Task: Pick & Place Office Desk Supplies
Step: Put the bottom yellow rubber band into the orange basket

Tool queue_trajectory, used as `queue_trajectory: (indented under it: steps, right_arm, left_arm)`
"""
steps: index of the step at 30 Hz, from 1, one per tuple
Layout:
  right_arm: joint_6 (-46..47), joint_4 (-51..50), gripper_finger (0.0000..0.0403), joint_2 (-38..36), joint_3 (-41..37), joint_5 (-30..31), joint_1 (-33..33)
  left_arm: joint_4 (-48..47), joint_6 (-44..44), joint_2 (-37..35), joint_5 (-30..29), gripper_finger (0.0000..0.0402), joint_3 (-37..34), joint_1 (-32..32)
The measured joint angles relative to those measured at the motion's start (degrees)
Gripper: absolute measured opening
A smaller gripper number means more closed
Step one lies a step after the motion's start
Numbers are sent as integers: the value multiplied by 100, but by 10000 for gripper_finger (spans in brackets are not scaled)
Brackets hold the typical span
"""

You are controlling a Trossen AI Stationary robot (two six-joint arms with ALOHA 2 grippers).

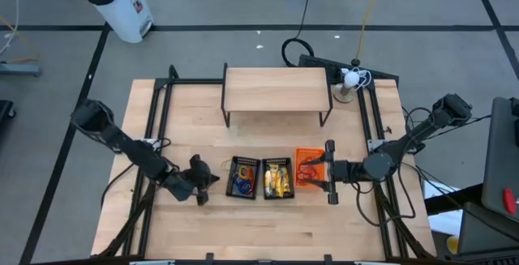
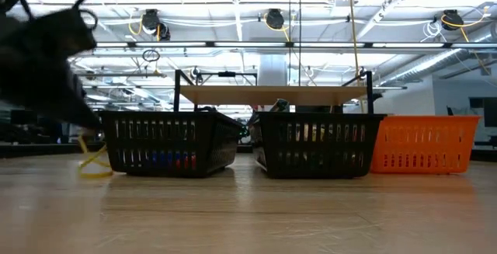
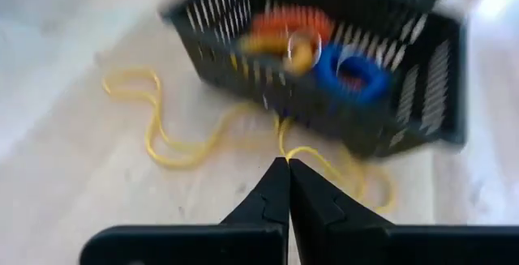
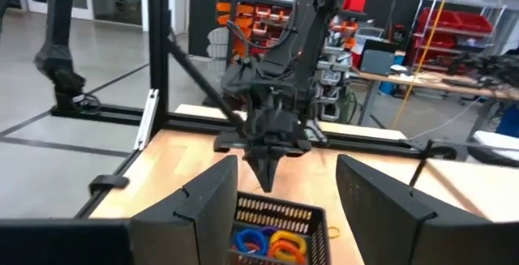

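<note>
Three baskets in a row, two black, one orange. Our left gripper is pressed together on one yellow band; right gripper partly open.

A light wooden table carries three small baskets in a row: a black basket, a second black basket just beside it, then an orange basket. A thin yellow band hangs from the left gripper's tips beside the first black basket, possibly touching its wall. A wooden shelf stands on dark legs towards the back.
</note>
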Motion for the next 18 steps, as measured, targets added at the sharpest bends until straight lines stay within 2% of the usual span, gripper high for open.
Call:
queue_trajectory:
  steps: [6,10,15,18]
  right_arm:
    - [-182,145,199,0,-2,-2,-178]
    - [-165,62,199,0,-2,-2,-269]
    - [189,-57,199,3,-2,-5,-374]
    - [299,-49,199,17,-2,-2,-449]
  left_arm:
    - [246,862,-1065,-671,0,148,0]
    - [284,1815,-1572,-1080,0,662,0]
    - [290,3283,-1709,-1483,0,1620,0]
    - [295,3799,-1637,-1528,0,2145,0]
